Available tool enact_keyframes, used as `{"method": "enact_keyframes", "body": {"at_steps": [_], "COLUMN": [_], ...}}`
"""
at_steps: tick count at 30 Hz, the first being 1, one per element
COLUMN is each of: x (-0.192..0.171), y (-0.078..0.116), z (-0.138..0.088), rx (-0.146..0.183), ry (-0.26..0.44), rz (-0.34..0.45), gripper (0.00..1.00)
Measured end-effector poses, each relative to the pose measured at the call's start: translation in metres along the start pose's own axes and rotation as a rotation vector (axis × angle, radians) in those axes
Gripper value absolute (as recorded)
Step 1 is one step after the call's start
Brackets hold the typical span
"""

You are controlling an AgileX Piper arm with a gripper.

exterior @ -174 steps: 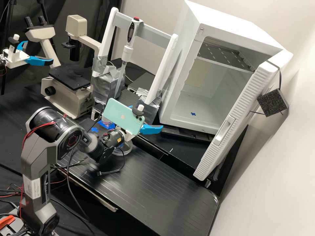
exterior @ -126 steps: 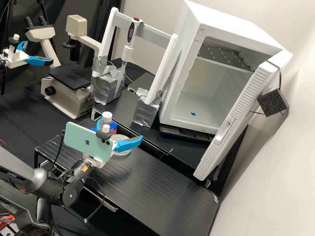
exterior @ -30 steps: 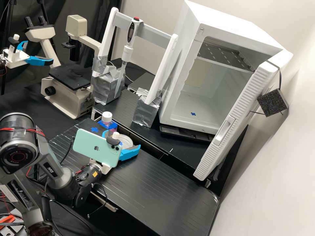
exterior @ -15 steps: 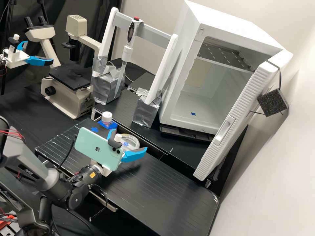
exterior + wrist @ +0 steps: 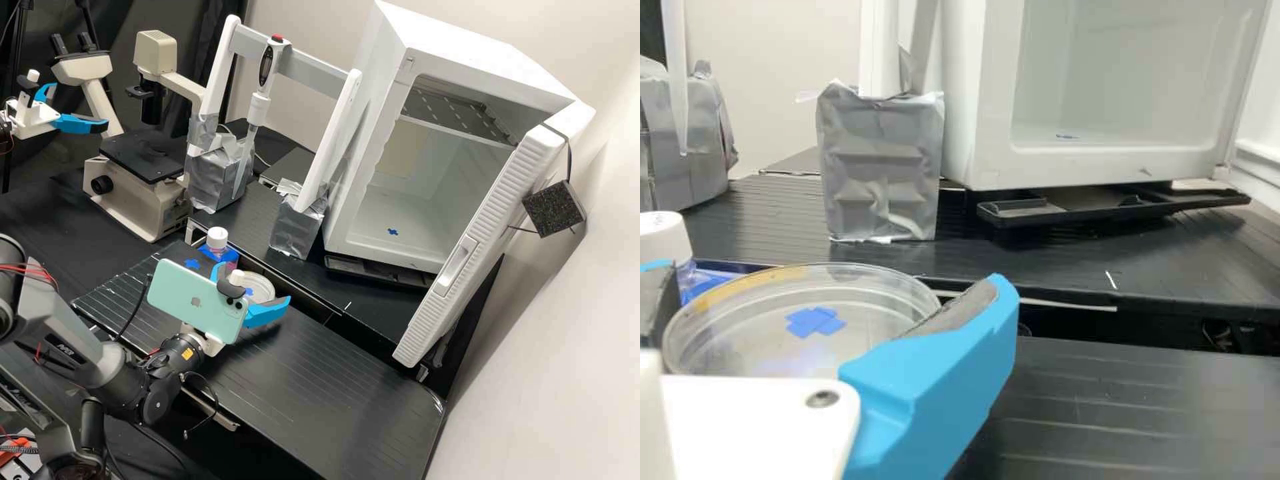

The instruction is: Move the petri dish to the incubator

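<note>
Blue, our gripper's (image 5: 255, 283) two fingers are closed on one petri dish (image 5: 870, 310), left of one incubator (image 5: 460, 37); they hide part of its rim, and we see one bottle (image 5: 660, 238), cut off.

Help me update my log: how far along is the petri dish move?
Done: the incubator door stands open and the grasp looks made.
In hand: the petri dish, between the fingers of the gripper over the bench.
Left: carrying it into the incubator, perhaps by the blue mark, and releasing it.
</note>
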Motion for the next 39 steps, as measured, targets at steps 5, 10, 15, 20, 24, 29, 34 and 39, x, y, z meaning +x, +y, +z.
{"method": "enact_keyframes", "body": {"at_steps": [5, 10, 15, 20, 24, 29, 34, 39], "x": [0.006, 0.010, 0.016, 0.043, 0.069, 0.105, 0.140, 0.175], "y": [0.002, 0.009, 0.014, 0.032, 0.049, 0.072, 0.095, 0.114], "z": [0.002, 0.002, 0.011, 0.019, 0.025, 0.032, 0.036, 0.043], "rx": [0.011, 0.037, 0.086, 0.095, 0.095, 0.094, 0.091, 0.095], "ry": [-0.020, -0.062, -0.132, -0.137, -0.121, -0.093, -0.068, -0.088], "rz": [0.072, 0.200, 0.262, 0.301, 0.338, 0.394, 0.444, 0.441], "gripper": [0.00, 0.00, 0.00, 0.00, 0.00, 0.00, 0.00, 0.00]}}
